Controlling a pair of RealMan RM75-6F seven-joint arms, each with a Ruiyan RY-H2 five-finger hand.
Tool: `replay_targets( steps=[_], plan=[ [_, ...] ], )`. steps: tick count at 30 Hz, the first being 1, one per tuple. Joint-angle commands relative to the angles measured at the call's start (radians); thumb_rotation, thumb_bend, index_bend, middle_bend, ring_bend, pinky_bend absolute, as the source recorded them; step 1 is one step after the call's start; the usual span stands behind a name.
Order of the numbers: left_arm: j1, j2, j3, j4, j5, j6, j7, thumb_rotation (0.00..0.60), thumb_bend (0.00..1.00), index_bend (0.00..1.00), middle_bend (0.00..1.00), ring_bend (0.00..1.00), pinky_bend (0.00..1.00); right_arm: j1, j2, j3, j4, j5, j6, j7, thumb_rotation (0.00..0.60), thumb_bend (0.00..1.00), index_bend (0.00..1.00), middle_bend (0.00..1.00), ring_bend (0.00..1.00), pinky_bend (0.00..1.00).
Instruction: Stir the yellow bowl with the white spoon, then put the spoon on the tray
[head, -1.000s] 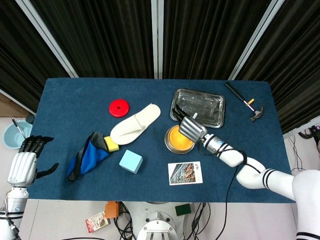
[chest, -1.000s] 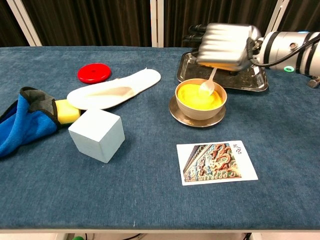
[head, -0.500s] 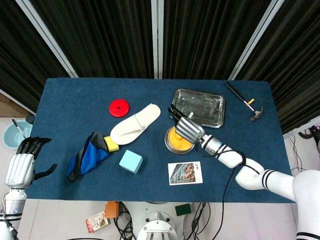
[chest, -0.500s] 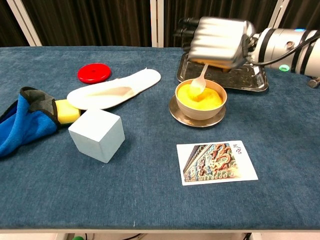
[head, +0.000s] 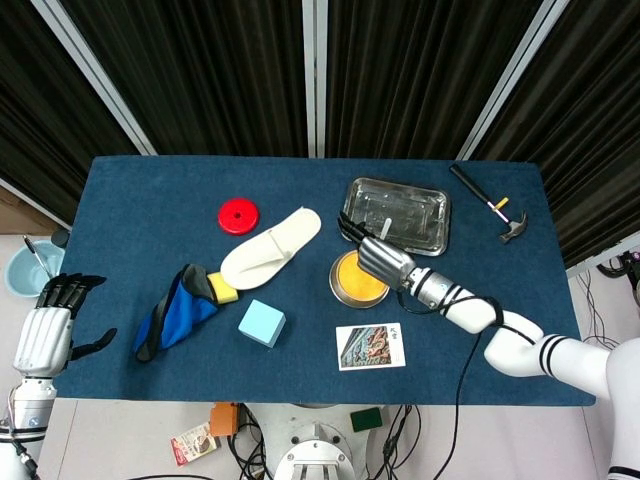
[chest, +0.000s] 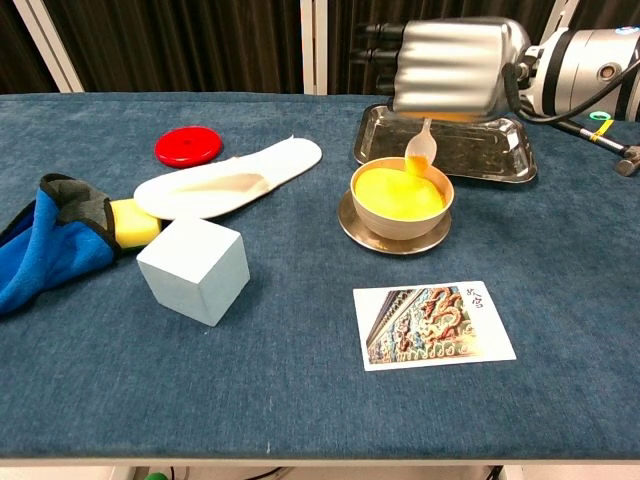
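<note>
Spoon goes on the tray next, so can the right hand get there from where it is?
Probably yes: the right hand holds the white spoon above the yellow bowl, beside the tray, nothing between.

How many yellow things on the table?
2. The yellow bowl sits on its saucer in front of the tray, under the right hand holding the white spoon. A yellow sponge lies against the blue cloth. More could be hidden.

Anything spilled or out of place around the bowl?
No spill visible. The yellow bowl sits upright on its saucer, and the right hand holds the white spoon just above the bowl's far rim. Nothing stands out.
</note>
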Motion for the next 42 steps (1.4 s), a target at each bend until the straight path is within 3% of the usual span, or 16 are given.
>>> replay_targets(
  steps=[1,16,25,42],
  plan=[
    [0.002,-0.004,0.001,0.004,-0.001,0.001,-0.005,0.594,0.15,0.23,0.21,0.13,0.11,0.003,-0.017,0.006,-0.004,0.021,-0.032,-0.066,0.6,0.5,0.69,0.32,0.04,0.0],
    [0.005,-0.014,0.001,0.028,-0.004,0.0,-0.026,0.596,0.15,0.23,0.21,0.13,0.11,0.005,-0.063,0.021,0.007,0.069,-0.063,-0.138,0.6,0.5,0.69,0.32,0.04,0.0],
    [0.01,-0.011,0.003,0.031,-0.006,0.001,-0.027,0.597,0.15,0.23,0.21,0.13,0.11,0.005,-0.126,0.013,0.04,0.044,-0.026,-0.057,0.6,0.5,0.69,0.32,0.04,0.0],
    [0.003,-0.002,0.001,0.005,0.006,-0.001,-0.002,0.594,0.15,0.23,0.21,0.13,0.11,-0.035,-0.02,0.052,-0.04,0.027,0.1,0.022,0.6,0.5,0.69,0.32,0.04,0.0]
  ],
)
